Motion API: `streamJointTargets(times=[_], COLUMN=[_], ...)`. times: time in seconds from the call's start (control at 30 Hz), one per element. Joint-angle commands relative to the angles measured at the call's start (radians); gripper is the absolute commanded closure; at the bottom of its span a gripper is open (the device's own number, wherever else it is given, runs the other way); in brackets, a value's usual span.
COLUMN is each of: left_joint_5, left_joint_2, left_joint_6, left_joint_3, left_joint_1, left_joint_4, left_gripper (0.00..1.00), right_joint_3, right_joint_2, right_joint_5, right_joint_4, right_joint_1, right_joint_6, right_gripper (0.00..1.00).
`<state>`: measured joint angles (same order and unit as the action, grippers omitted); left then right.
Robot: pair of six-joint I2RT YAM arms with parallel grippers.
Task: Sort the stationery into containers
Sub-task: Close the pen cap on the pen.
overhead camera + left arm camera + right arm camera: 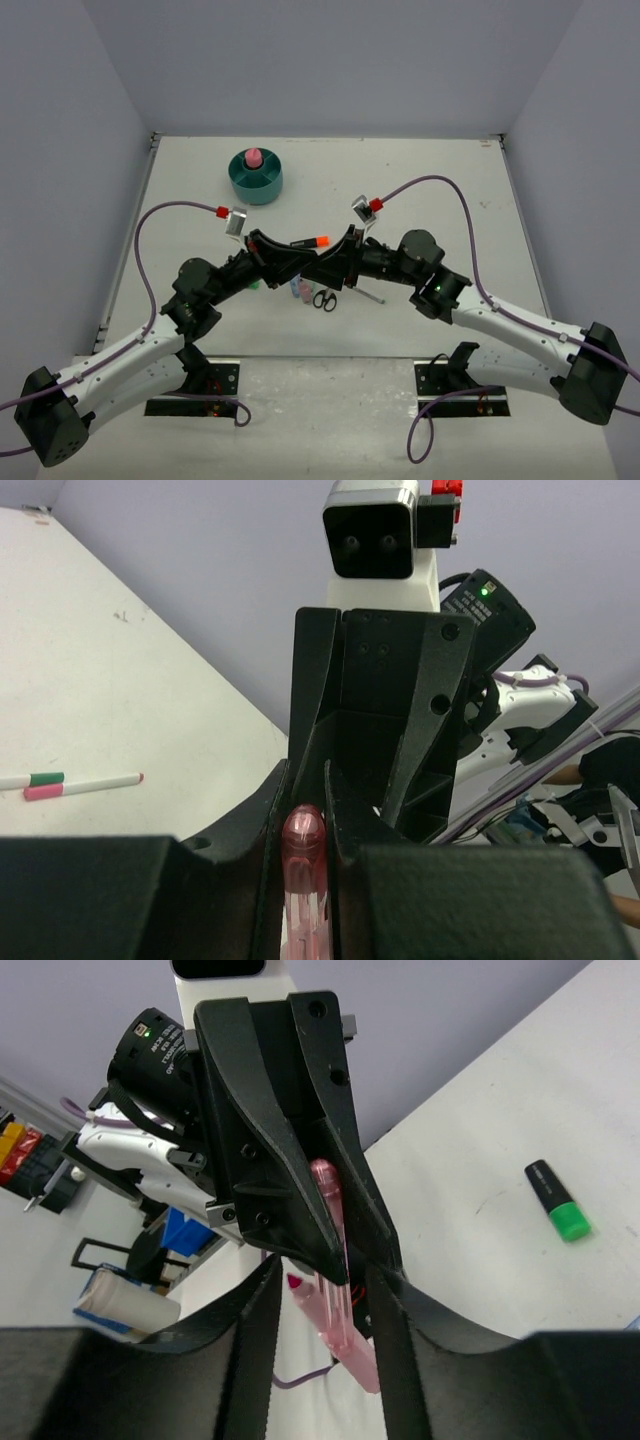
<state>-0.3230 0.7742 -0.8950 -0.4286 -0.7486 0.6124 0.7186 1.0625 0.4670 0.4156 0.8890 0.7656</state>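
Both grippers meet nose to nose above the table's middle. My left gripper (305,805) (297,260) is shut on a clear pink marker (303,865) that points at the right gripper. My right gripper (328,1285) (337,262) is open, its fingers (250,1360) standing either side of the same marker (345,1325) with a gap on the left. The teal organiser (262,185) sits at the back left with a pink tube (254,158) in its centre well. Below the grippers lie blue and pink markers (298,290), black scissors (324,299) and a thin pen (368,295).
An orange-capped highlighter (318,241) lies just behind the grippers. A green-capped highlighter (558,1203) lies on the table in the right wrist view. A white marker with a green end and a white marker (40,780) with a pink end lie together in the left wrist view.
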Motion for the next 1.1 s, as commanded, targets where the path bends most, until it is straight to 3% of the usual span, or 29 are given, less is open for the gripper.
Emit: streamJointTargets(times=[0.0, 0.3, 0.53, 0.77, 1.07], left_joint_5=[-0.056, -0.047, -0.053, -0.055, -0.038], left_joint_2=[0.0, -0.006, -0.027, -0.027, -0.023], left_joint_6=[0.028, 0.022, 0.002, -0.018, -0.06], left_joint_3=[-0.013, -0.026, -0.057, -0.067, -0.054], left_joint_1=[-0.012, -0.012, -0.012, -0.013, -0.012], left_joint_4=[-0.042, -0.063, -0.09, -0.073, -0.03], left_gripper=[1.0, 1.0, 1.0, 1.0, 1.0], right_joint_3=[-0.014, -0.055, -0.122, -0.146, -0.118], right_joint_2=[-0.043, -0.126, -0.177, -0.128, -0.007], right_joint_5=[-0.044, -0.034, 0.153, 0.255, 0.156], right_joint_4=[0.087, 0.006, -0.072, -0.03, 0.122], right_joint_1=[-0.012, -0.012, -0.01, 0.001, 0.093], right_joint_6=[-0.017, -0.077, -0.329, -0.359, -0.314], right_gripper=[0.57, 0.57, 0.4, 0.43, 0.49])
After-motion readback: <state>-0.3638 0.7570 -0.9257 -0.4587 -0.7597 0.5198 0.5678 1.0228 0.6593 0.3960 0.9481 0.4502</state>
